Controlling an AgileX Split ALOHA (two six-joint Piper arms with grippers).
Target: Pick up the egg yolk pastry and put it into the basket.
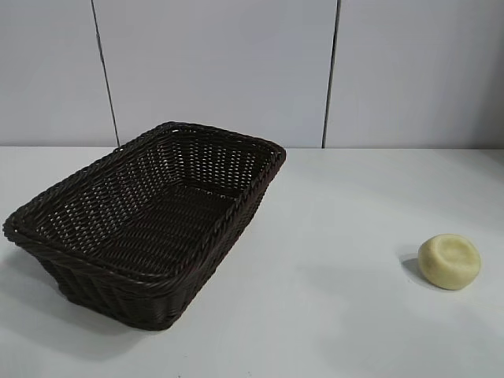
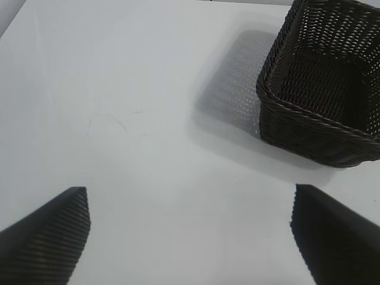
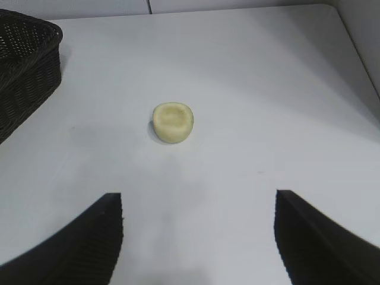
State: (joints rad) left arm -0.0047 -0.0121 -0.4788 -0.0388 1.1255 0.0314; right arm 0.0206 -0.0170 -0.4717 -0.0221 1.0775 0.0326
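Egg yolk pastry point(image 3: 173, 122) is sitting mid-frame before the wide-open right gripper point(image 3: 199, 237), risking rolling away if nudged off-centre.

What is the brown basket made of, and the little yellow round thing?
The basket looks like woven wicker or a plastic imitation: dark brown strands crossing, light showing through the gaps, and a braided rim. The egg yolk pastry looks like baked dough, or possibly a model of it: pale yellow, matte, with a dimpled top.
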